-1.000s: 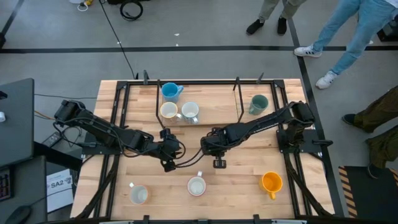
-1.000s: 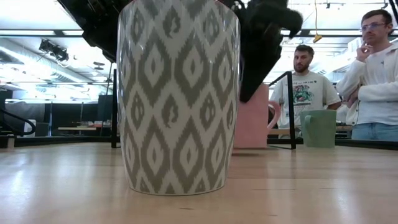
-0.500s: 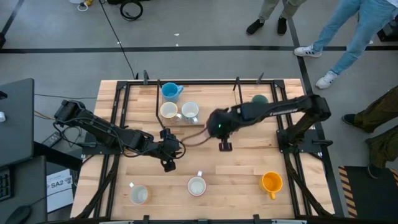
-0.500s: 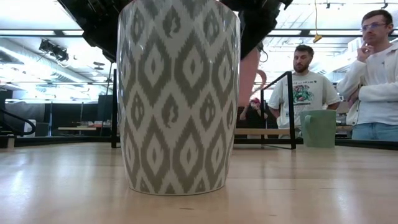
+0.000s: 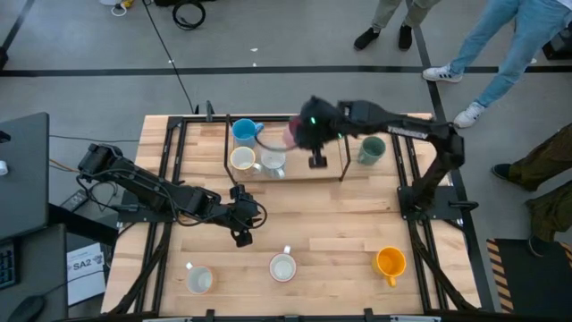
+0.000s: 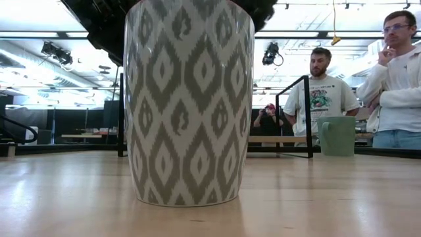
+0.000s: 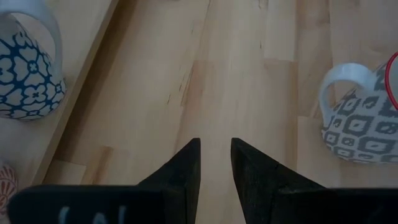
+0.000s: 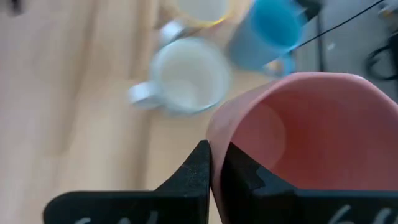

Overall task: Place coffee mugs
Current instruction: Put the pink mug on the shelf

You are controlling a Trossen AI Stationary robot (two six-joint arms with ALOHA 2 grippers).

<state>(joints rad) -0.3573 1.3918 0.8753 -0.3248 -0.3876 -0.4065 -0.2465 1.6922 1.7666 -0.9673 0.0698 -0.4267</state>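
- Our right tool [image 8: 214, 163] is pinching the pink mug [image 8: 314, 134] by its rim, up over the far desk [image 5: 357, 233], by the blue mug [image 5: 244, 131].
- Left tool [image 7: 214, 163] sits mid-desk, fingers slightly spread, holding nothing.

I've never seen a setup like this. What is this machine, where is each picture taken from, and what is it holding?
Two dark robot arms work at a wooden table, each ending in a two-finger pincer. One picture looks straight down, one looks level from the tabletop, and two come from cameras on the wrists. The right pincer is shut on the rim of a pink mug, held over the table's far side near the blue mug. The left pincer waits mid-table, holding nothing. Other mugs stand about, including an orange mug and a green mug.
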